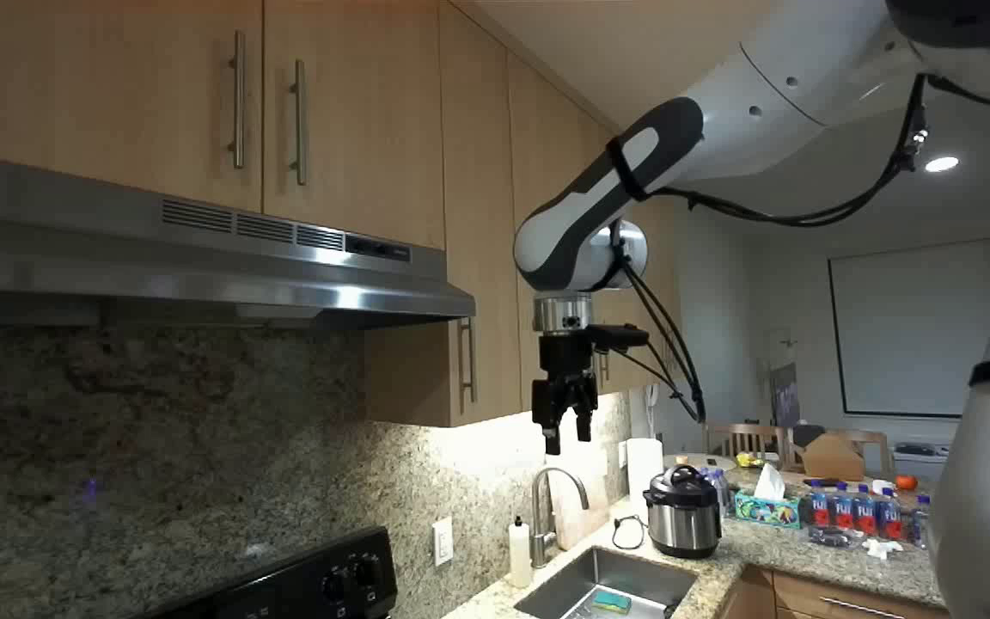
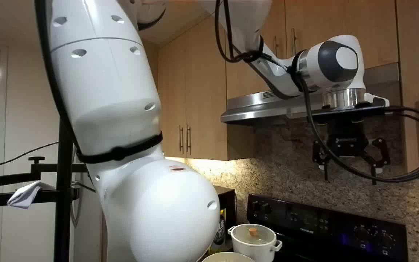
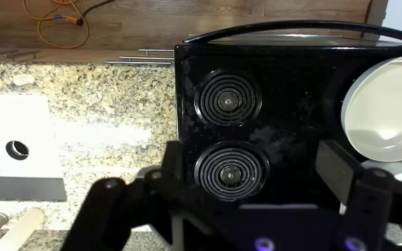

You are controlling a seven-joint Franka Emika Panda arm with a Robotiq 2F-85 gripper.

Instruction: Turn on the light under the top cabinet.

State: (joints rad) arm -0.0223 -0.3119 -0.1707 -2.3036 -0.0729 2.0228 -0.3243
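Light (image 1: 491, 443) glows on the backsplash (image 1: 409, 473) beneath the top cabinet (image 1: 491, 361) in an exterior view, where we see the gripper (image 1: 569, 436) pointing down. In an exterior view, we find its fingers (image 2: 326, 173) spread. In the wrist view, we see them standing apart, the stove (image 3: 291, 90) below.

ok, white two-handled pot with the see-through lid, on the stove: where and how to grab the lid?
Pinch the round orange-brown knob, coming straight down from above. It rises from the middle of the see-through round lid, which lies on the white pot. The black two-fingered tool points down, open, so that approach likely suits.
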